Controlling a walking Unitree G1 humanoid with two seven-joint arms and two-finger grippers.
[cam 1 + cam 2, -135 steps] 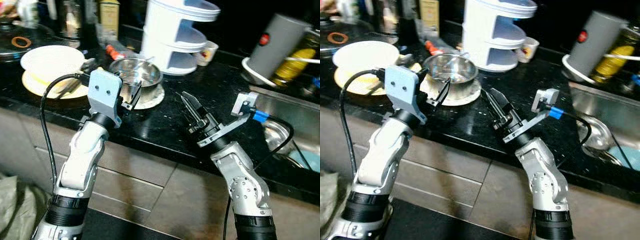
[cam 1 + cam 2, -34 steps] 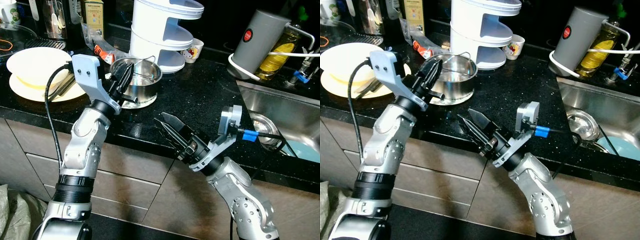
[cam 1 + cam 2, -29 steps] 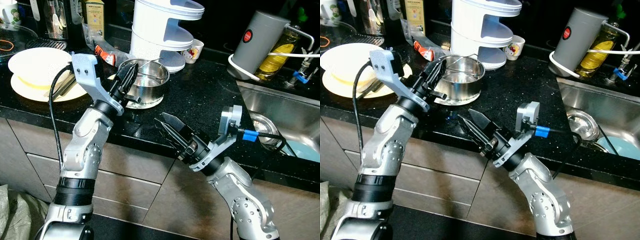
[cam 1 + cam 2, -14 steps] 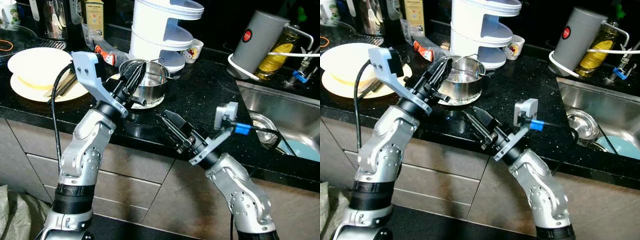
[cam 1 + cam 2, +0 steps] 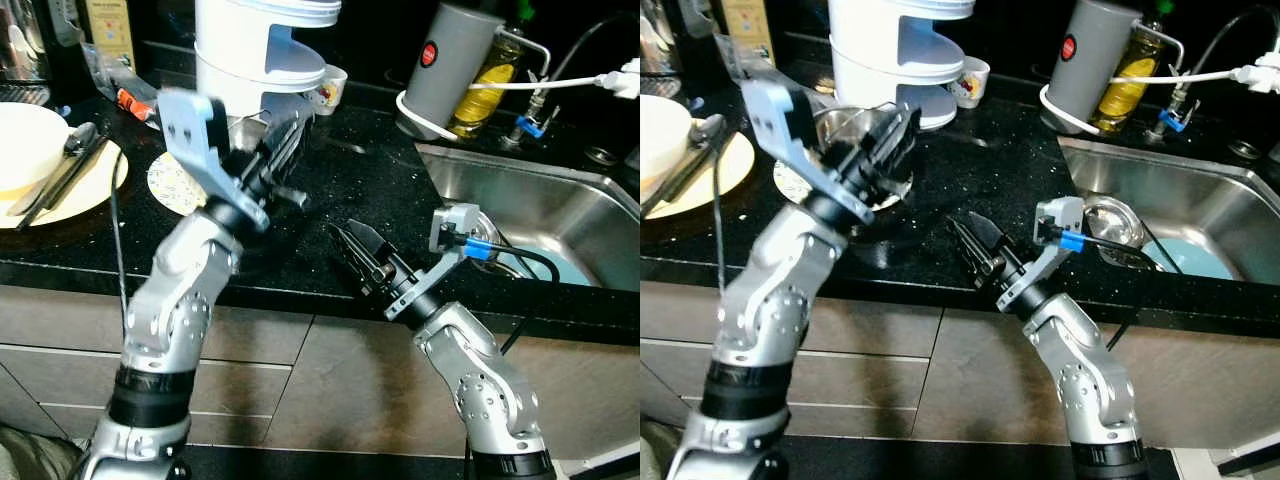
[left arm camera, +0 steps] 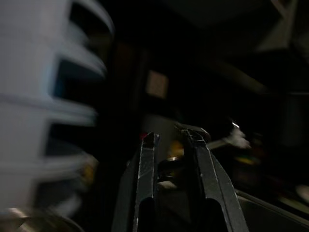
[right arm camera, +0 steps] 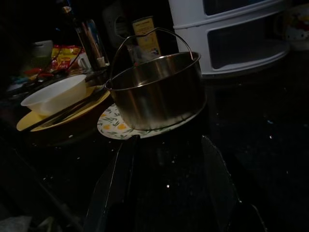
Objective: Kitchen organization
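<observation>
A steel pot (image 7: pixel 159 92) with a wire handle stands on a patterned round mat (image 7: pixel 116 126), in front of the white tiered rack (image 5: pixel 262 50). My left gripper (image 5: pixel 902 125) is raised just to the right of the pot (image 5: pixel 845 125), blurred by motion. In the left wrist view its fingers (image 6: pixel 145 174) stand slightly apart with nothing between them. My right gripper (image 5: pixel 345 232) hovers low over the counter's front edge, open and pointing toward the pot from some way off.
A yellow plate (image 5: pixel 95 185) carrying a white bowl and utensils lies at the left. A small cup (image 5: pixel 327 88) sits beside the rack. A grey jug (image 5: pixel 450 65) and an oil bottle (image 5: pixel 485 85) stand behind the steel sink (image 5: pixel 560 215) on the right.
The whole view has swung to the right, so the camera moved. My left gripper has risen and drawn away from the pot's rim. The right gripper stays open near the counter edge.
</observation>
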